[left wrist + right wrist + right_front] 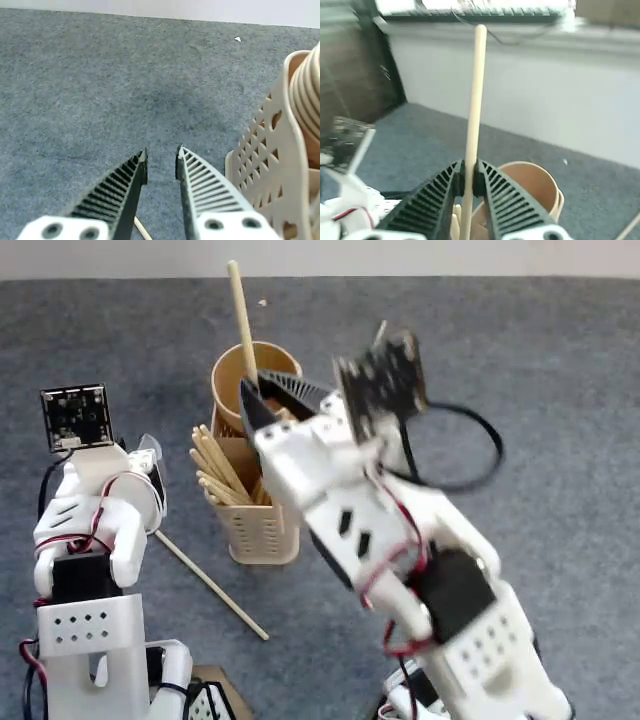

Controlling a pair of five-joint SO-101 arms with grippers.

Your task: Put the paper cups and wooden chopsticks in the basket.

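A cream slotted basket point(262, 530) stands mid-table with several wooden chopsticks point(220, 475) leaning inside it and stacked paper cups point(262, 365) at its far end. My right gripper point(258, 395) hovers over the cups, shut on a chopstick point(240, 315) that stands nearly upright; the right wrist view has this chopstick point(477, 90) pinched in the gripper point(469, 175) above a cup point(532, 185). My left gripper point(161, 160) is open and holds nothing, well above the carpet just left of the basket point(270, 165). Another chopstick point(210, 585) lies on the carpet beside the basket.
A black cable point(470, 455) loops in the air from the right arm's wrist camera to the right of the basket. A brown card piece point(218, 680) lies at the front between the arm bases. The left arm's base point(85, 630) stands front left.
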